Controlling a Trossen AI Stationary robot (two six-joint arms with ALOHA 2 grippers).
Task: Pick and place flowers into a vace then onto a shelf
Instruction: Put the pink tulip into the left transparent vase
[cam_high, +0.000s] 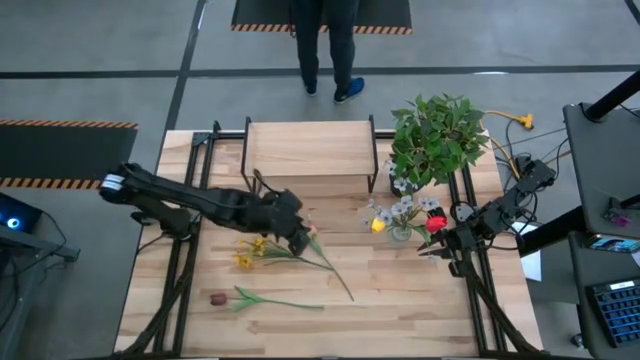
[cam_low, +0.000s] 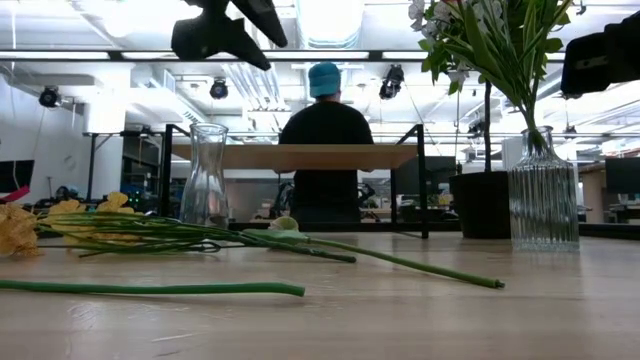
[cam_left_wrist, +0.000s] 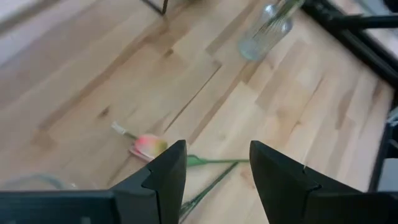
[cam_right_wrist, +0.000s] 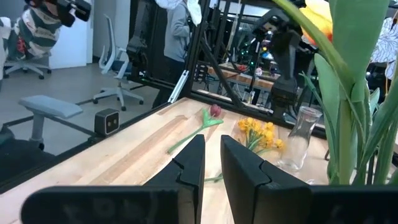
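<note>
Loose flowers lie flat on the wooden table: a yellow bunch (cam_high: 245, 257), a pink-headed one (cam_left_wrist: 148, 146) with its long stem, and a maroon tulip (cam_high: 218, 298). My left gripper (cam_high: 299, 240) hangs open above the pink flower, slanting down, with nothing between its fingers (cam_left_wrist: 168, 177). A ribbed glass vase (cam_high: 400, 232) with yellow, red and white flowers in it stands right of centre. Just right of that vase my right gripper (cam_high: 440, 247) waits, shut and empty (cam_right_wrist: 212, 165). An empty clear vase (cam_low: 205, 185) stands further left. The shelf (cam_high: 308, 150) stands at the far edge.
A bushy potted plant (cam_high: 435, 135) stands at the far right, beside the shelf. A person (cam_high: 325, 45) stands beyond the table's far edge. Bare wood lies along the near edge, in front of the tulip stem (cam_high: 285, 303).
</note>
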